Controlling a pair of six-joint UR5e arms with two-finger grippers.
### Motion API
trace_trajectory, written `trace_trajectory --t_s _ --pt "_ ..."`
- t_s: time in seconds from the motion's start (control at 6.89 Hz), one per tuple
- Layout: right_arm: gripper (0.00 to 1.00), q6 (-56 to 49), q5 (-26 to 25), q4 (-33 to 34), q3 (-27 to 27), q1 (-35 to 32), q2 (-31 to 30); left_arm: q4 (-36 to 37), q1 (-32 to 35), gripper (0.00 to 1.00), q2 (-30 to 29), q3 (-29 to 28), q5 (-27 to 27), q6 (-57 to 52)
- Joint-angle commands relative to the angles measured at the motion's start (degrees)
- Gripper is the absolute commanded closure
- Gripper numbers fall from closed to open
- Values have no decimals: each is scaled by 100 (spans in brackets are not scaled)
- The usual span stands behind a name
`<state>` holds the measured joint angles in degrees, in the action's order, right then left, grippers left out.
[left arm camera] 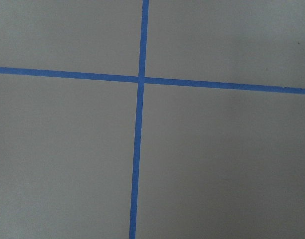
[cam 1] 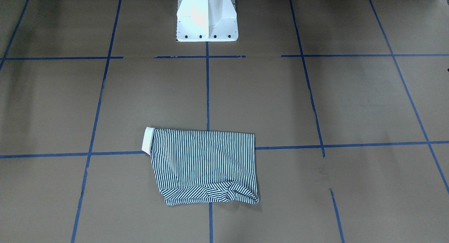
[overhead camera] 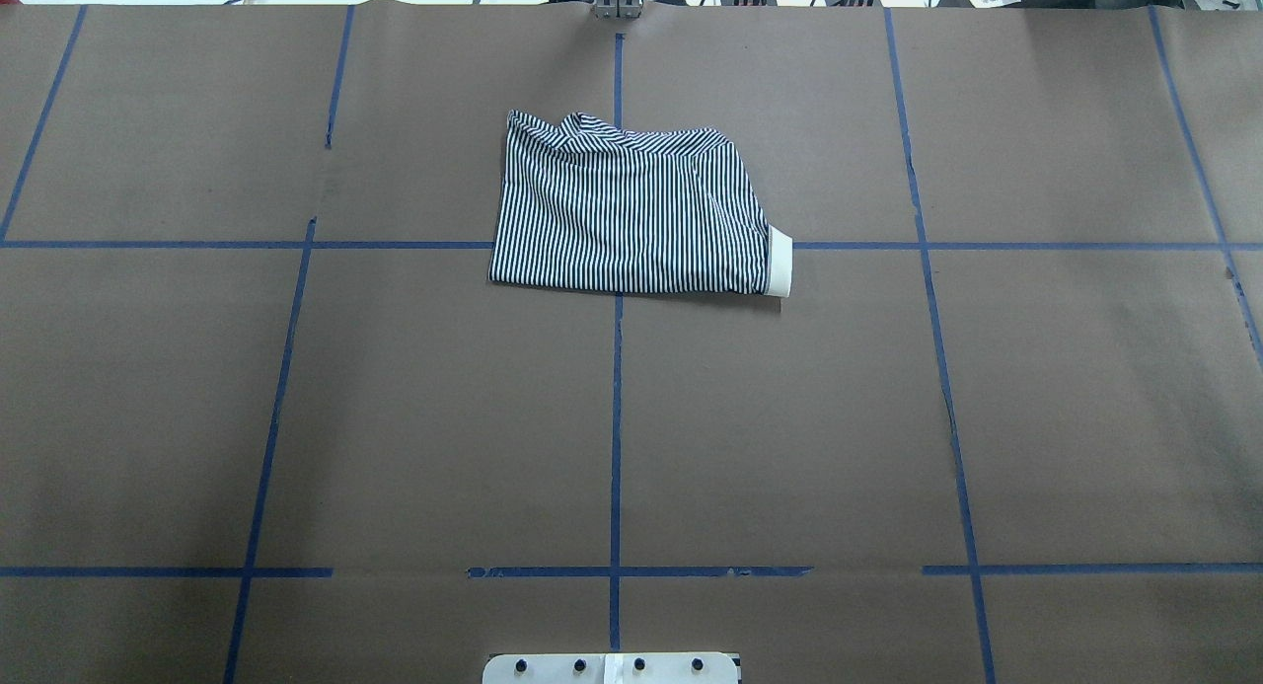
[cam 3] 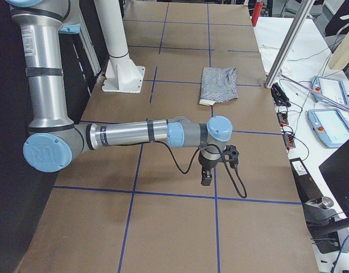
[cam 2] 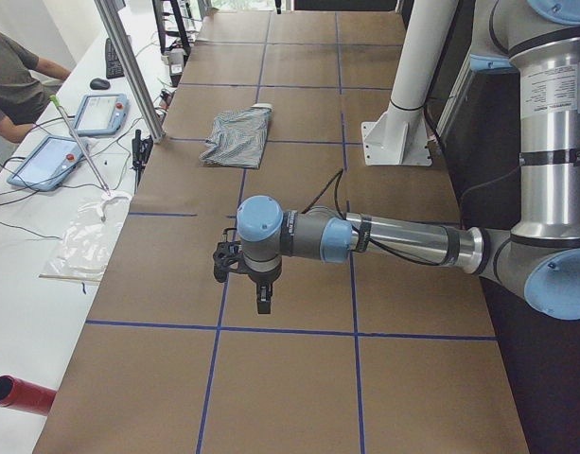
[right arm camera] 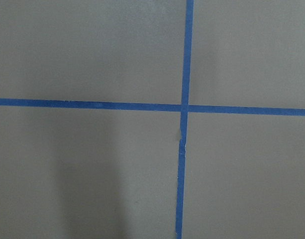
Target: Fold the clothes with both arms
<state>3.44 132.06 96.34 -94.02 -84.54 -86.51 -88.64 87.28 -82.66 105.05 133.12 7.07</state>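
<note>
Shirt (overhead camera: 631, 210) lay flat on the table (overhead camera: 395, 418), folded to a rough rectangle on the side far from the white base (cam 1: 207, 22). It straddled the centre tape line, w/ the collar (overhead camera: 780, 262) poking out at the robot's R end. L gripper (cam 2: 262, 301) and R gripper (cam 3: 206, 177) hung pointing down over bare table, each well apart from the shirt, no cloth in either. Jaw width couldn't be told, as they showed in side views only. Wrist cams showed just tape crosses.

Risks, as I judged them:
- Far edge was rumpled w/ a slanted tuck, so another fold would prob. trap that lump.
- A pinch catching only the top layer would peel the stack open.
- Both arms had a long reach in, and an uneven lift btwn them would skew the fold.
- Collar could flip under.
</note>
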Motion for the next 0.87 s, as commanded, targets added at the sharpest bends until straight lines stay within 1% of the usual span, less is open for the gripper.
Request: trace_trajectory --t_s 0.0,0.73 --pt "0 -1 22 8 50 -2 -7 233 -18 0 31 85 -287 -101" --pt "0 -1 39 -36 51 7 -50 242 -27 0 40 15 -252 -101"
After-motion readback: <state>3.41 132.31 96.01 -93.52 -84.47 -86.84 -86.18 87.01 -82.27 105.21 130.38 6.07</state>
